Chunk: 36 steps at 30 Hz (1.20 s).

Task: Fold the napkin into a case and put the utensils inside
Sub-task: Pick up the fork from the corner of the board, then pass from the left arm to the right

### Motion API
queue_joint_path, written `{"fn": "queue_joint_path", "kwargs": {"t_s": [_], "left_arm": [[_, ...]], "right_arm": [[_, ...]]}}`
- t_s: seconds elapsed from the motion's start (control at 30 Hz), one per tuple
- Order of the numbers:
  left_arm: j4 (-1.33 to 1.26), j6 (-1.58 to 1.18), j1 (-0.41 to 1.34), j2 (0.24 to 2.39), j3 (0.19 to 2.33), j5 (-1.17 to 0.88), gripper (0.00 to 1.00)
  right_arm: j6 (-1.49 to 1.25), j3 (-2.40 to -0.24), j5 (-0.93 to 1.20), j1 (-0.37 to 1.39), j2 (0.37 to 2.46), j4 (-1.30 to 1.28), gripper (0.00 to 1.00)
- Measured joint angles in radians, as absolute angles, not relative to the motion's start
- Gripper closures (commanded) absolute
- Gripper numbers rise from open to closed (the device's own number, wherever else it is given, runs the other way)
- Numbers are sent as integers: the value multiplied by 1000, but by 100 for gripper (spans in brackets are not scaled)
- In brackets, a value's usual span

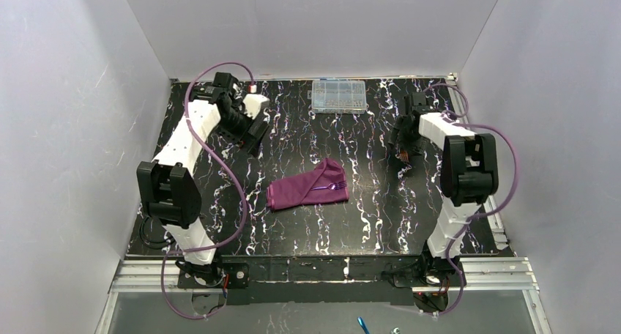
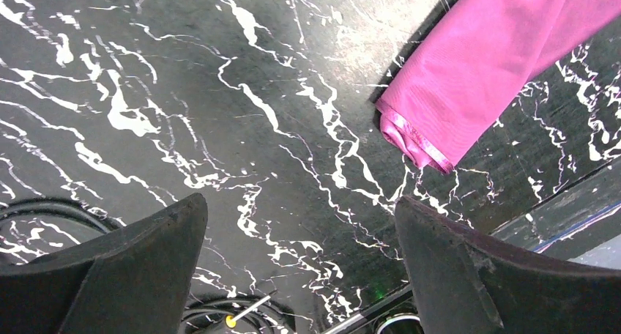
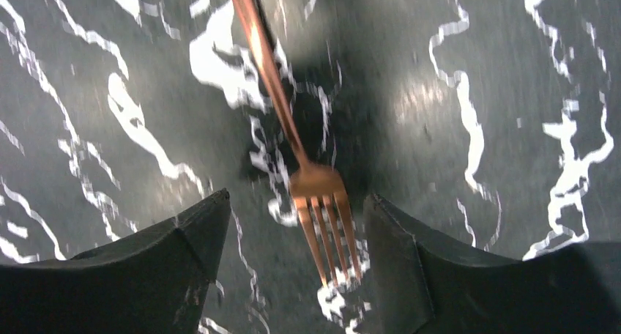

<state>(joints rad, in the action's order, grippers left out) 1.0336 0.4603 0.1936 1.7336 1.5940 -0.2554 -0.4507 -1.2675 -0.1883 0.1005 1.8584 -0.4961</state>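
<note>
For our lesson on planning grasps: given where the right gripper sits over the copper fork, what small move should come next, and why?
Probably close the right gripper on the copper fork. Its jaws stand open on either side of the fork's head, holding nothing, and the folded napkin already has the purple fork lying on it.

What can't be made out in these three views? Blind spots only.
Copper fork: right wrist view, handle cut off by the top edge, motion blur; contact with the right gripper unclear.
Purple fork: top view, too small to tell if tucked into the napkin or lying on it.
Clear compartment box: top view, contents too small.
Napkin, left wrist view: cut off by top and right edges.
</note>
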Motion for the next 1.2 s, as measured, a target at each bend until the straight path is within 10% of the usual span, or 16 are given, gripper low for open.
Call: {"fn": "queue_joint_path", "kwargs": {"t_s": [0.27,0.43,1.0,1.2], "left_arm": [[1072,461,133,1735,1665,-312,1],[1082,461,129,1735,1666,-325,2],[1143,826,101,1707,1715,-718,2],[1025,1223,164,1399,1423,-776,2]], "right_arm": [[-402,-1432,-217,98,2025,-438,52],[-370,-1436,-229,98,2035,-418,99],[-160,-1520,93,417,1888,-474,99],[-124,-1539,313,638,1716,-484,99]]}}
